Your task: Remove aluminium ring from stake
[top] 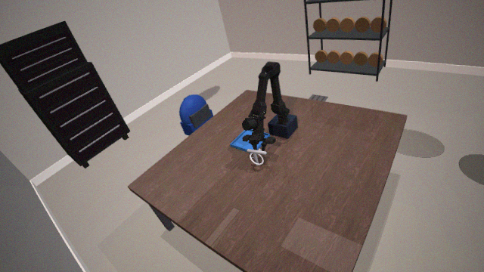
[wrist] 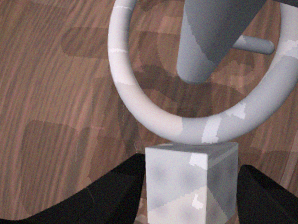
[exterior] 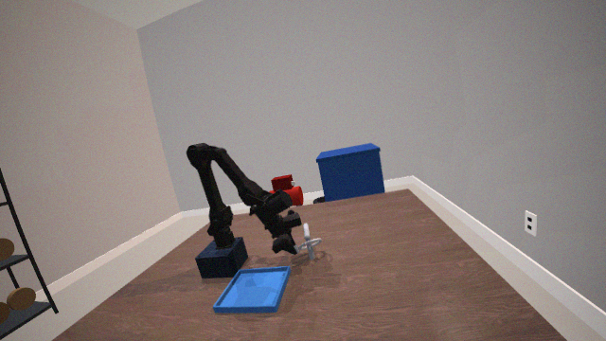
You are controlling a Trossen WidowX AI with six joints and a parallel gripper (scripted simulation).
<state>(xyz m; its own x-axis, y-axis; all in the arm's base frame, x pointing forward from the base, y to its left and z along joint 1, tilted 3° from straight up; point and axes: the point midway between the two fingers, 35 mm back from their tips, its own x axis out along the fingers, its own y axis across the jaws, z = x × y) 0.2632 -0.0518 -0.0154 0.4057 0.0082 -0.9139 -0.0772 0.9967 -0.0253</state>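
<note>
"Woodgrain spans the brown table (top: 321, 170) (exterior: 402, 284) (wrist: 45, 90), set in a room of plain walls and white baseboards. What else furnishes the scene?"

"A dark-framed shelf rack (top: 308, 49) (exterior: 29, 258) stocked with round, brown-faced pieces, a blue rounded object (top: 192, 107) beyond one table edge, and a blue lidded box (exterior: 350, 172) behind the table in the exterior view. A wall outlet (exterior: 530, 223) is at right."

"And the black arm (top: 261, 91) (exterior: 208, 185)?"

"Rising from a dark blue block (top: 281, 130) (exterior: 220, 265), it reaches past the blue tray (top: 240, 143) (exterior: 253, 291) to the steel stake (top: 257, 152) (exterior: 311, 253) (wrist: 200, 50)."

"How does the claw (top: 259, 147) (exterior: 296, 250) (wrist: 193, 169) stand?"

"Partly open, clamped on the pale, block-shaped tab (wrist: 177, 185), one finger at each side."

"Where is the aluminium ring (top: 249, 159) (exterior: 320, 242) (wrist: 117, 55)?"

"Around the stake's upright, below the cross-bar (top: 253, 151) (exterior: 306, 230) and raised above the table. The tray lies nearby, outside the ring's position."
</note>
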